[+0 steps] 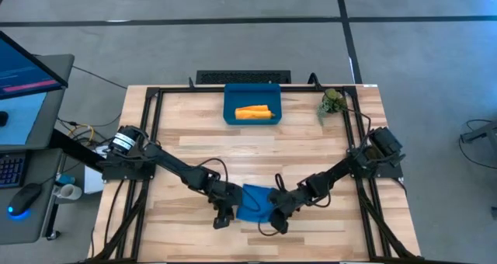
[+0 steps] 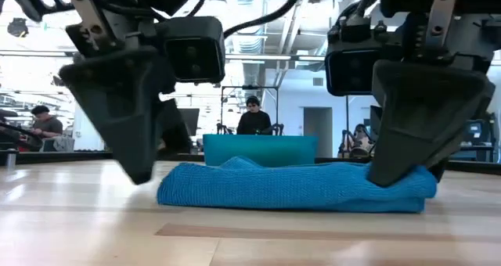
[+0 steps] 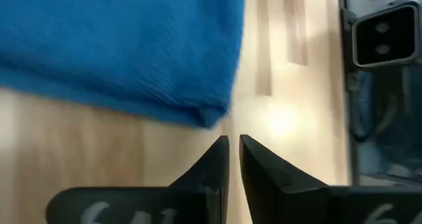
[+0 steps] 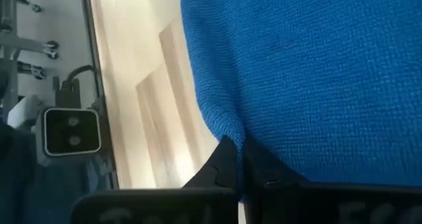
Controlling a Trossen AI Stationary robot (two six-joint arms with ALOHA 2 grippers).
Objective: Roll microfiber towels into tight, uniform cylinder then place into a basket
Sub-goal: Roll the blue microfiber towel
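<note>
Behind blue towel [image 2: 297,186], low view only: person [image 2: 254,117].

Light wooden table [image 1: 194,151], plank top, black metal frame along its edges.

Far edge, centre: dark-blue basket [image 1: 230,112] sits flat on the wood; two orange-yellow rolled towels lie inside it, not on the table itself.

Far right corner: small green plant [image 1: 332,102] stands on the top, near the frame rail, well apart from the basket.

Near edge, centre: bright blue towel [image 2: 297,188] lies directly on the wood, folded into a low, thick, lumpy pad, long side across the table. Bare planks show on both sides of it and between it and the basket.
</note>
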